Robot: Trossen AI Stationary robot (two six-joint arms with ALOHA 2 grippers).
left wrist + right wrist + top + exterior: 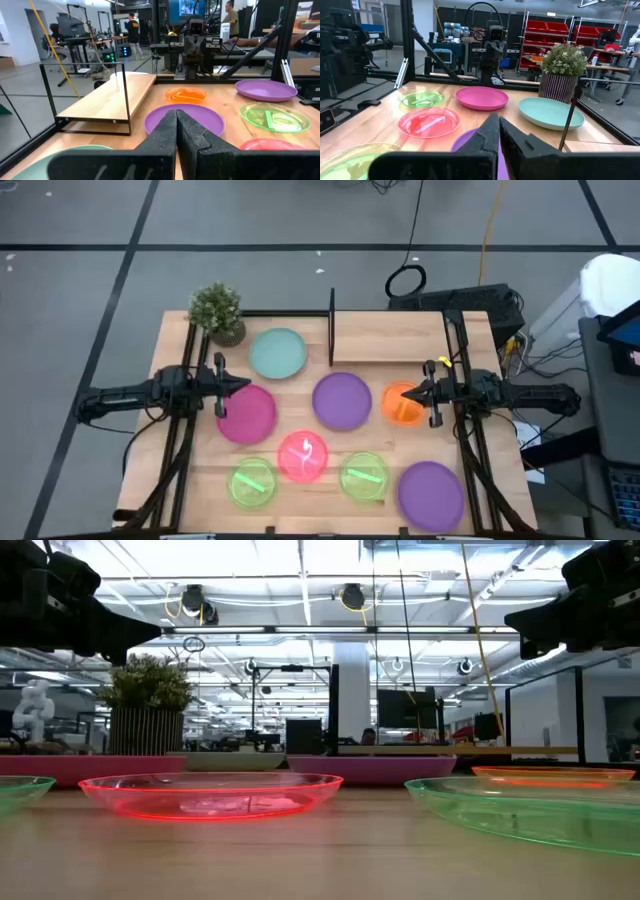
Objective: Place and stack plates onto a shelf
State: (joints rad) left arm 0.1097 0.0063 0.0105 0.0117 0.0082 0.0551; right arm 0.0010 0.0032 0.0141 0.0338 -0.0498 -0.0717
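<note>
1. You see the low view cut both arms off at its upper corners; both grippers' fingertips show there. The pink translucent plate [211, 794] fills the foreground, a green translucent plate [535, 810] runs off the right edge, and a second green rim barely enters at the left edge.
2. In the left wrist view, the central purple plate [60, 157] is partly hidden behind the left gripper [176, 131], whose fingers are pressed together with nothing between them.
3. In the right wrist view, the right gripper [495, 134] is likewise pressed together and empty; it covers most of the central purple plate [465, 142].
4. Landmark: the shelf [388, 337], at the table's far edge, black upright panel [331, 327] on its left end. Its board carries no plate.
5. Relative to the shelf: teal plate [278, 352] just left of the panel; potted plant [217, 311] farther left at the far corner; central purple plate [342, 399] just in front; orange plate [403, 403] in front toward the right, under the right gripper [424, 392].
6. Magenta plate [246, 414] front-left of the shelf, left gripper [232, 384] above its edge.
7. Well in front: pink plate [303, 457], two green plates [252, 483] [364, 476], second purple plate [431, 494] at the near right corner.
8. All plates lie flat, singly, none stacked.
</note>
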